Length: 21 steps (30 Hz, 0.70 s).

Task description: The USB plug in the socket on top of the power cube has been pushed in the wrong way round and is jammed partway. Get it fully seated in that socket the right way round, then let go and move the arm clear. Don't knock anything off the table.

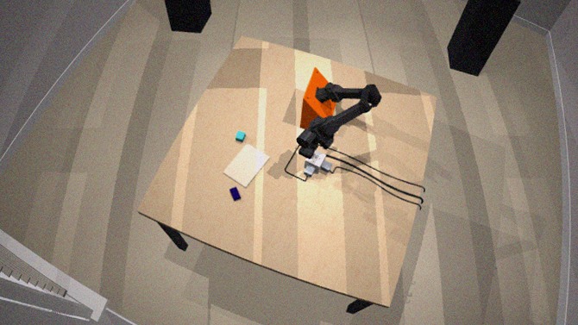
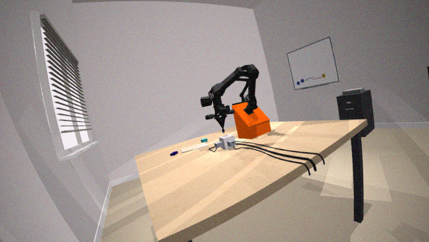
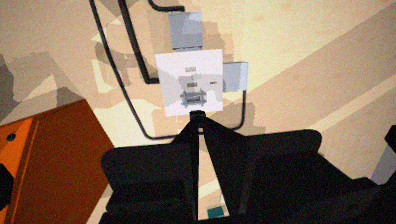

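In the exterior view, the grey walls look plain. The window is between nine and ten o'clock, and it has dark slatted blinds. At two o'clock hangs a whiteboard with small coloured marks, and near three o'clock stands a dark cabinet. The wooden table has dark legs. In the top view, pale light stripes cross the table and the beige floor
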{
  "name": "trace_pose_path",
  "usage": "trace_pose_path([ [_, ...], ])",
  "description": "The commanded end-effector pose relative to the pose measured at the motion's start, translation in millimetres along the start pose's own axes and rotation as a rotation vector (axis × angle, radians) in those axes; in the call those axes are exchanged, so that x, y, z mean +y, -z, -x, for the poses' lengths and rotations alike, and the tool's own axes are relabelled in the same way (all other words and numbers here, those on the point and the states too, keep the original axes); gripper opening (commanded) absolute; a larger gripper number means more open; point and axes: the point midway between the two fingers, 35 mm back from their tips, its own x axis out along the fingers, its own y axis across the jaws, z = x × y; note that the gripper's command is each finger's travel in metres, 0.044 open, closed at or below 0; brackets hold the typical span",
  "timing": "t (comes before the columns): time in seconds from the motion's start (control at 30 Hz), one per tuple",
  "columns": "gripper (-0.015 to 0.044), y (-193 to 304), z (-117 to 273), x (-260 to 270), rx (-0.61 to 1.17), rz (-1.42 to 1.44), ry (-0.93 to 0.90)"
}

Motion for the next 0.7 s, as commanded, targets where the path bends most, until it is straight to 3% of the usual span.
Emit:
trace_pose_path([
  [0.0,0.0,-0.3,-1.1,0.6,-0.006,0.005,-0.001],
  [0.67,0.0,-1.5,-3.5,0.7,-0.018,0.012,-0.002],
])
